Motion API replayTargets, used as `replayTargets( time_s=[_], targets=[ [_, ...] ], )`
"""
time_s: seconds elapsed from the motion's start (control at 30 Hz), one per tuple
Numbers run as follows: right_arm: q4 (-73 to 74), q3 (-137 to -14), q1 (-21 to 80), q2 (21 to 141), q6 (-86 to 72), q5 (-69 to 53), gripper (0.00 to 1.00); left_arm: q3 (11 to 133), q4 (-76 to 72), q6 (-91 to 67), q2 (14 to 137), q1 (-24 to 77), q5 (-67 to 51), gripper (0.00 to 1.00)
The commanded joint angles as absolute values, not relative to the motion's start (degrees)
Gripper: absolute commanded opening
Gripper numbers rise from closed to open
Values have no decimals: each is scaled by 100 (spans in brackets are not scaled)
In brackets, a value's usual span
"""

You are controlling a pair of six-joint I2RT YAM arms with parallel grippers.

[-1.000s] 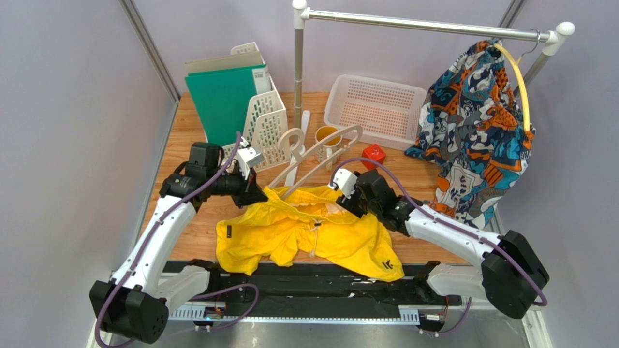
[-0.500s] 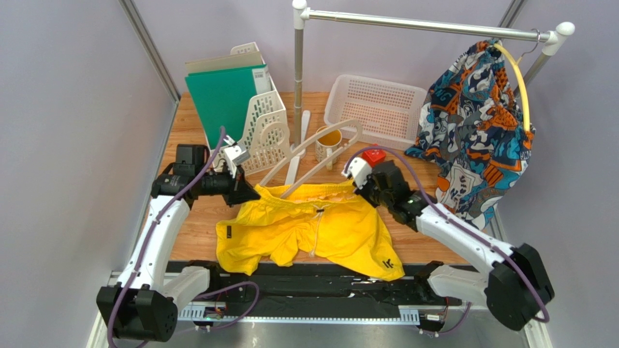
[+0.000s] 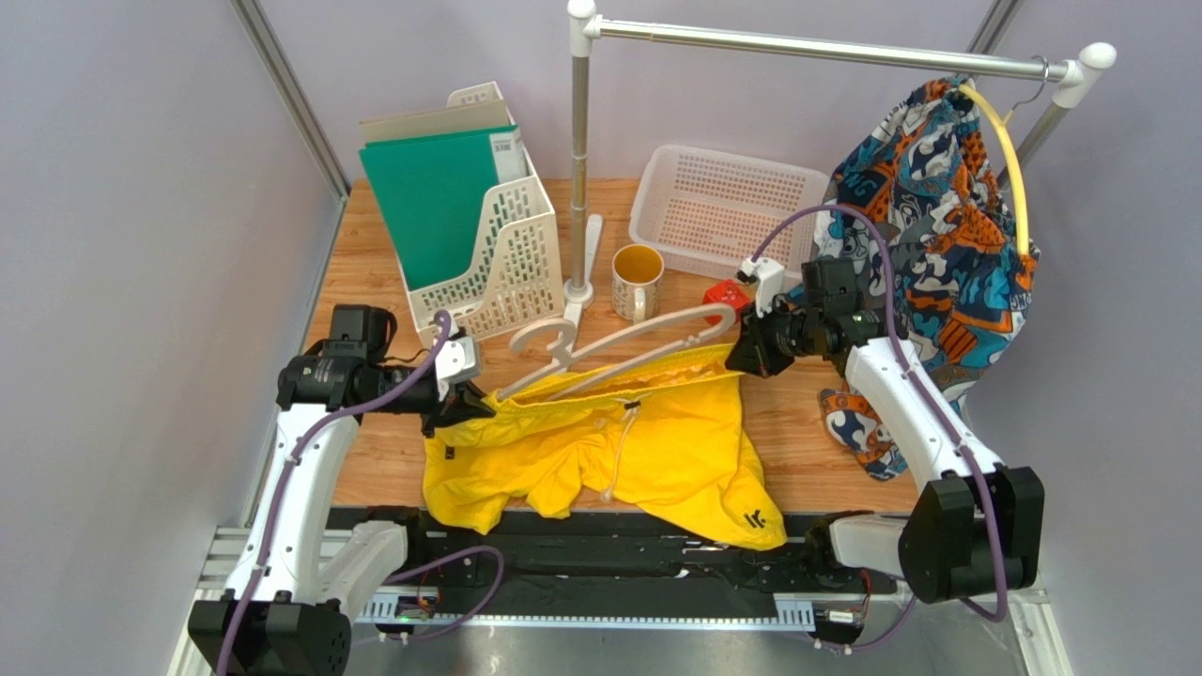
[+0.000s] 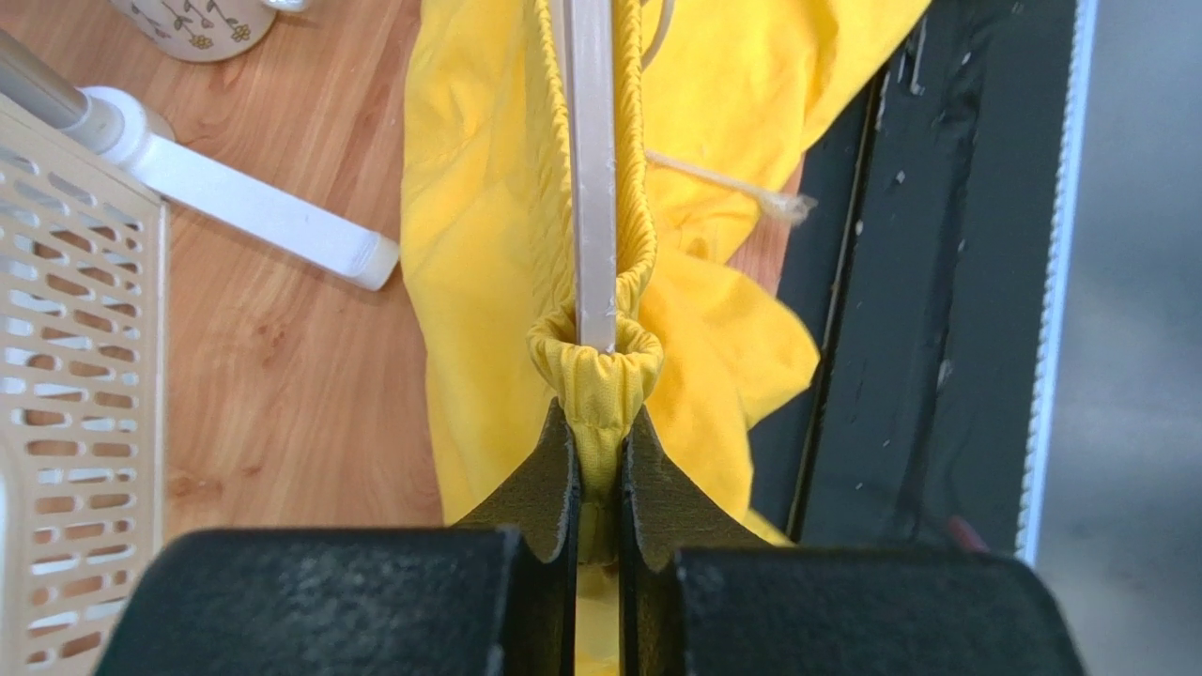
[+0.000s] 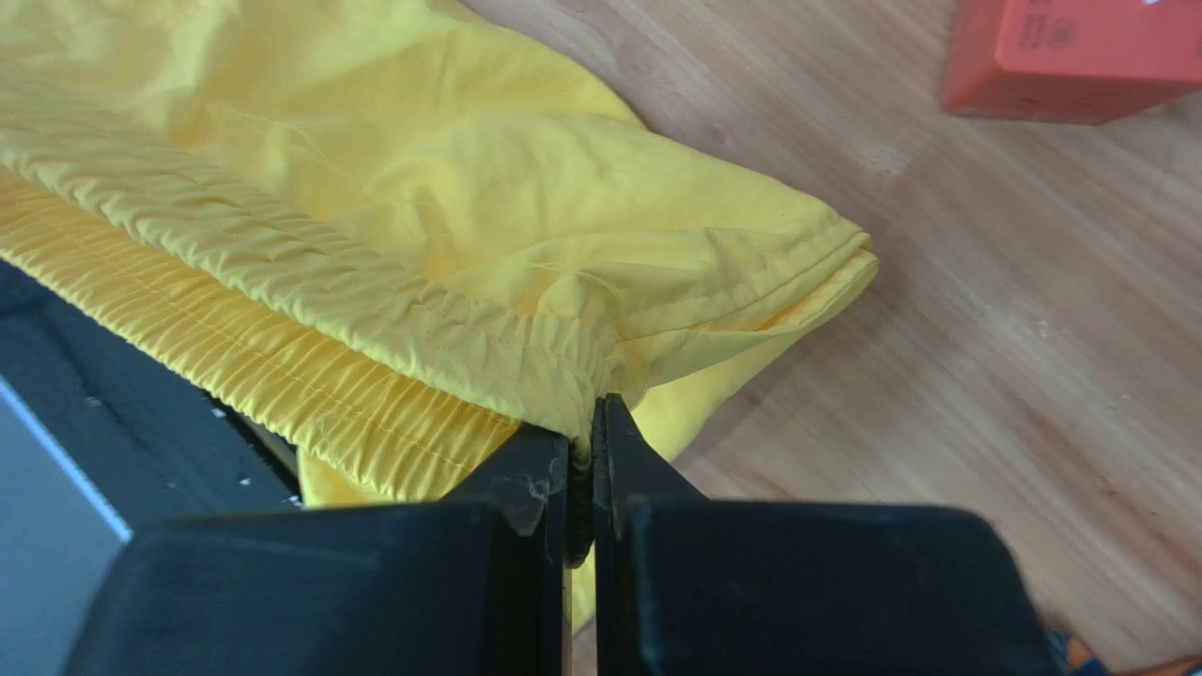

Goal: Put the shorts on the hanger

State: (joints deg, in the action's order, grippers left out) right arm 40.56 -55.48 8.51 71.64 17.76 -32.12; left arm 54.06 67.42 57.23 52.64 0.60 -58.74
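Note:
The yellow shorts (image 3: 621, 444) lie on the wooden table with their waistband stretched between both grippers. My left gripper (image 3: 470, 410) is shut on the waistband's left end (image 4: 596, 373). My right gripper (image 3: 737, 352) is shut on the right end (image 5: 572, 373). The pale beige hanger (image 3: 649, 334) lies along the waistband, its hook (image 3: 543, 340) at the upper left. In the left wrist view one hanger arm (image 4: 591, 169) runs inside the gathered waistband towards the left gripper (image 4: 600, 440). The right gripper (image 5: 584, 448) pinches only fabric; the hanger does not show there.
A white file rack with green folders (image 3: 480, 240) stands at the back left. A mug (image 3: 635, 280) and a rail post (image 3: 579, 155) stand behind the hanger. Back right hold a white basket (image 3: 727, 211), a red box (image 3: 725, 296) and a patterned garment (image 3: 924, 240) hung from the rail.
Both arms have moved apart, the left one leftward and nearer, the right one rightward and back. The waistband is now pulled straight, and the hanger has dropped along it.

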Motion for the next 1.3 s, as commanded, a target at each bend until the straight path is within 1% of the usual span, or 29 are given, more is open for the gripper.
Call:
replayTargets(
  time_s=[0.0, 0.17, 0.27, 0.33, 0.37, 0.5, 0.73, 0.8, 0.9, 0.93, 1.0, 1.03, 1.07, 1.1, 1.13, 1.23, 1.27],
  targets=[
    [4482, -6003, 413, 7251, 1810, -2426, 0, 5458, 7673, 7382, 4993, -141, -4694, 0],
    [4553, -6213, 430, 7067, 1775, -2259, 0, 5546, 7874, 7680, 5176, -149, -4307, 0],
    [4588, -6293, 518, 6909, 1767, -2110, 0, 5651, 7831, 7699, 5387, -53, -3826, 0],
    [4562, -6302, 676, 6760, 1740, -1829, 0, 5686, 7666, 7621, 5519, 191, -3578, 0],
    [4544, -6310, 746, 6715, 1714, -1689, 0, 5695, 7551, 7324, 5563, 272, -3316, 0],
    [4439, -6372, 1045, 6513, 1644, -645, 0, 5722, 7225, 6778, 5870, 623, -2708, 0],
    [4491, -6653, 1572, 6451, 1688, 342, 0, 5765, 6838, 6021, 6582, 1229, -1478, 0],
    [4526, -6723, 1696, 6442, 1547, 282, 0, 5871, 6864, 5845, 6732, 1292, -1528, 0],
    [4711, -6864, 1933, 6460, 1345, -219, 1, 6230, 6970, 5652, 6671, 1309, -2213, 0],
    [4763, -6882, 2099, 6469, 1327, -402, 10, 6310, 7031, 5564, 6662, 1327, -2380, 0],
    [4755, -6829, 2258, 6451, 1249, -816, 24, 6511, 7101, 5485, 6618, 1406, -2776, 0],
    [4790, -6838, 2346, 6451, 1257, -1087, 37, 6556, 7171, 5458, 6592, 1450, -2864, 0],
    [4807, -6873, 2355, 6442, 1257, -1516, 44, 6600, 7198, 5467, 6522, 1476, -3057, 0],
    [4764, -6890, 2364, 6416, 1248, -1668, 51, 6653, 7268, 5484, 6478, 1511, -3128, 0],
    [4790, -6960, 2364, 6416, 1292, -1774, 61, 6679, 7321, 5537, 6399, 1503, -3242, 0],
    [4764, -7259, 2356, 6398, 1520, -1863, 71, 6706, 7479, 5651, 6302, 1512, -3296, 0],
    [4755, -7338, 2347, 6381, 1590, -2029, 72, 6706, 7514, 5677, 6267, 1512, -3331, 0]
  ],
)
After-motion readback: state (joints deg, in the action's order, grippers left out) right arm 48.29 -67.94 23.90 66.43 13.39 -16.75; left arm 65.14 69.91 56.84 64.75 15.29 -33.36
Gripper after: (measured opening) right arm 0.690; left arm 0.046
